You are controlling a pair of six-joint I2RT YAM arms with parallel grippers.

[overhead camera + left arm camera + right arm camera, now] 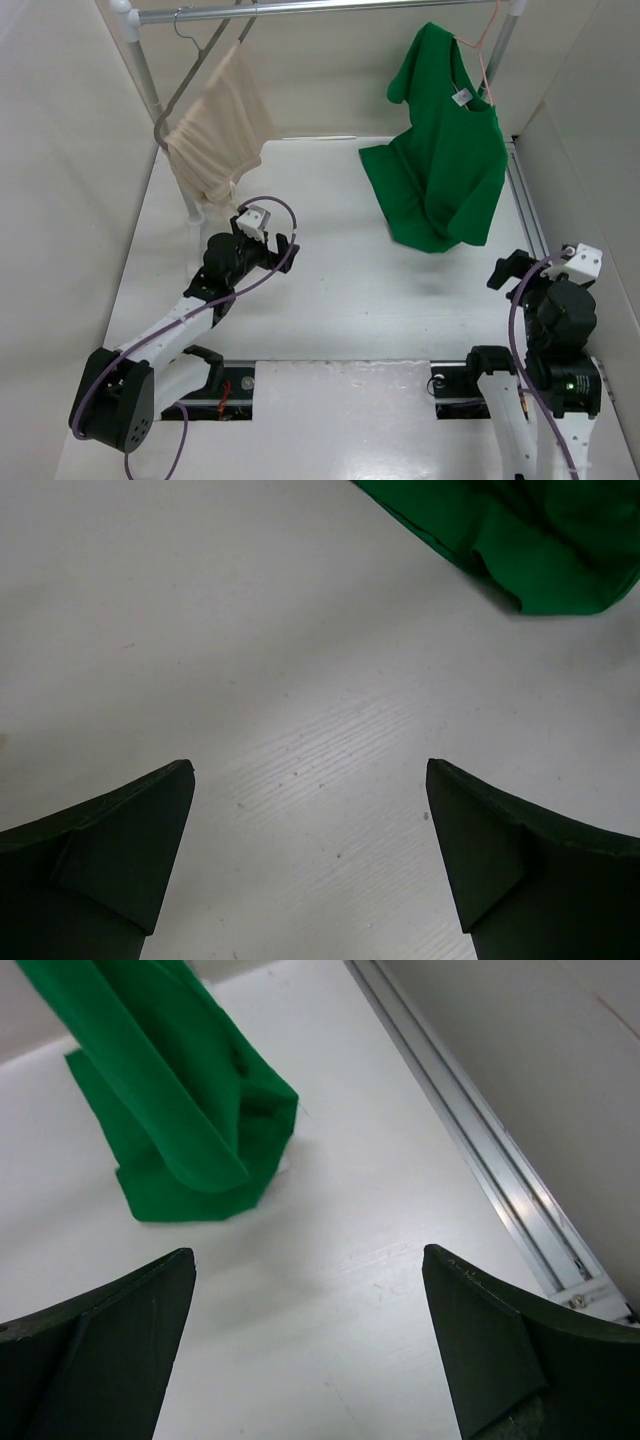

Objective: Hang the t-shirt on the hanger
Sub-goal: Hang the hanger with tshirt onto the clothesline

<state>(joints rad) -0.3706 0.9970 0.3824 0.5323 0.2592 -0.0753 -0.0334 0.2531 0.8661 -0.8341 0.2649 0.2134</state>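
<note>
- The t-shirt [445, 160] hangs at the far right corner of the tabletop [330, 300], carried by the pink hanger [484, 60], whose hook goes up toward the rail [330, 9] above the far edge.
- It is bright green and short-sleeved, with a small white tag [461, 97] showing at the neck.
- It sits lopsided. One sleeve sticks up high on the left, the body slopes down to the right, and the wire shows only at the neck, so I cannot tell how far the hanger reaches into both shoulders.
- The cloth is long enough that its lower part hangs low over the tabletop near the far right corner, but clear of it, so the hanger appears to take its weight.
- The left end effector [310, 780] is spread apart and holds nothing. It hovers over bare tabletop left of centre, with the shirt's hem only at the upper right of its wrist view.
- The right end effector [308, 1260] is also spread apart and empty, near the right edge toward the near corner and well apart from the shirt, which it faces.
- With both arms clear of the cloth, the hanging looks essentially done to me, though the fit may need straightening.
- A beige cloth [215, 140] on a grey hanger [190, 80] hangs over the far left corner and has no part in this task.
</note>
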